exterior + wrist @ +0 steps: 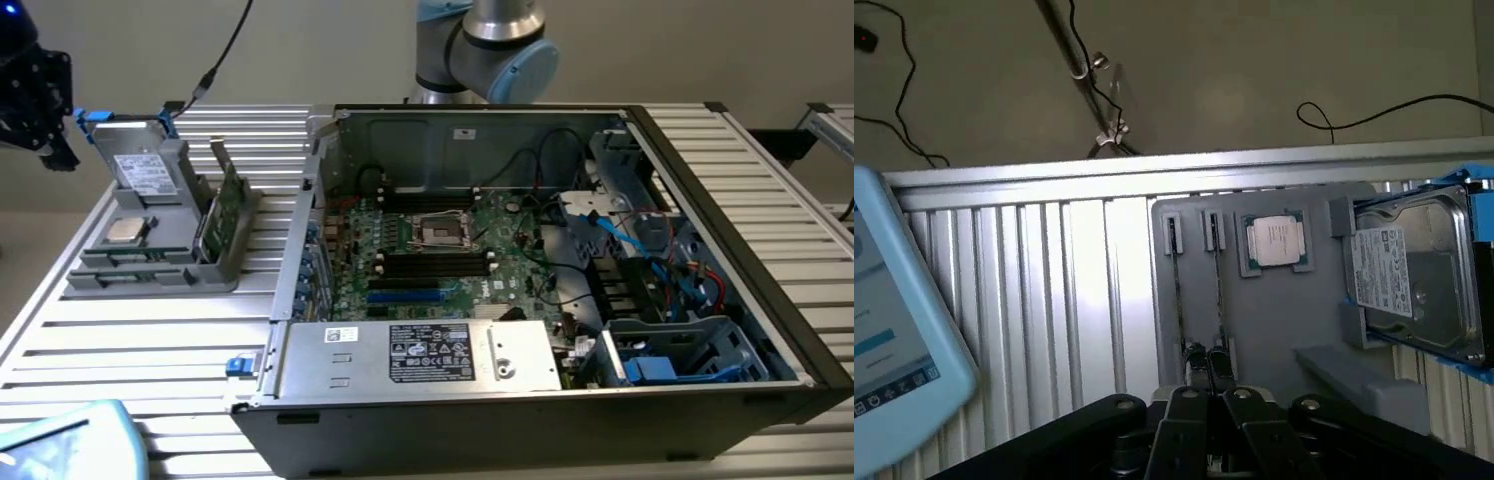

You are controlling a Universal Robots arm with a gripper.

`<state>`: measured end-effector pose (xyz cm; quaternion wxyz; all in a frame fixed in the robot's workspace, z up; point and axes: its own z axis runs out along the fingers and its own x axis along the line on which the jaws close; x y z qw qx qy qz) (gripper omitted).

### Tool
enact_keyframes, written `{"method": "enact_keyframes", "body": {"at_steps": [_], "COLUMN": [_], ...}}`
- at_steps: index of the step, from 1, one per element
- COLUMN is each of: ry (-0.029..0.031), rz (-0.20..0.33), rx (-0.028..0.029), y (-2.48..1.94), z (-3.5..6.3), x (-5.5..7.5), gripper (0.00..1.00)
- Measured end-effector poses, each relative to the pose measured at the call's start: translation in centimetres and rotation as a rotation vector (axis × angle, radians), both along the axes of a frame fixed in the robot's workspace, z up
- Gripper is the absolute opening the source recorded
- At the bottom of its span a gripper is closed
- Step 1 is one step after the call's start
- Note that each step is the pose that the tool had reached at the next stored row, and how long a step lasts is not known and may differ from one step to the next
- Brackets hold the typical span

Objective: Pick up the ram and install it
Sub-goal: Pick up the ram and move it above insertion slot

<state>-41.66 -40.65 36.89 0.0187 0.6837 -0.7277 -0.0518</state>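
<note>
**Stage:** pick-up not yet made.

**Ram:** The ram (pixel 230 205) is seen standing on edge in a narrow slot of the grey parts holder (pixel 147 280). It sits on the holder's side nearest the tablet. Nothing is judged to have been lifted from the holder. The silver processor chip (pixel 1275 243) and the boxy hard drive (pixel 1414 275) are also seated in it.

**Jaws:** In the wrist view they are seen pressed together with nothing held between them. They are poised over the holder, just off one end of the narrow slots. No contact with the ram can be made out.

**Install site:** The black memory slots (pixel 434 258) on the motherboard (pixel 514 245) lie inside the case beside the holder. They are judged empty, as no green stick is seen standing in them.

**Surroundings:** Holder and case are carried on a slatted metal surface (pixel 147 340). A light-blue tablet (pixel 894 330) is noted well apart from the holder.

**Progress:** No part of the task is judged done. Both the grasp and the seating are left.
</note>
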Motion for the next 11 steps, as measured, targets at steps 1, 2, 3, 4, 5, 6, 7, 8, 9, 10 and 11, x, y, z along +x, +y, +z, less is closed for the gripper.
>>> {"method": "enact_keyframes", "body": {"at_steps": [1,2,3,4,5,6,7,8,9,10,11], "ry": [-0.0029,-0.0060,-0.0096,-0.0133,-0.0169,-0.0206,-0.0240,-0.0275,-0.0315,-0.0355,-0.0391], "rz": [0.010,0.019,0.028,0.037,0.045,0.054,0.062,0.070,0.079,0.087,0.094], "rx": [0.0000,0.0001,0.0000,0.0000,0.0000,0.0000,0.0000,0.0000,-0.0001,-0.0001,-0.0001], "y": [0.01,0.03,0.04,0.06,0.08,0.10,0.12,0.14,0.17,0.19,0.22], "z": [0.00,0.00,0.00,0.00,0.00,0.00,0.00,0.00,0.00,0.00,0.00], "x": [0.00,0.00,0.00,0.00,0.00,0.01,0.00,0.00,0.00,0.00,0.00], "gripper": [0.11,0.11,0.11,0.11,0.11,0.11,0.11,0.11,0.11,0.11,0.11]}}
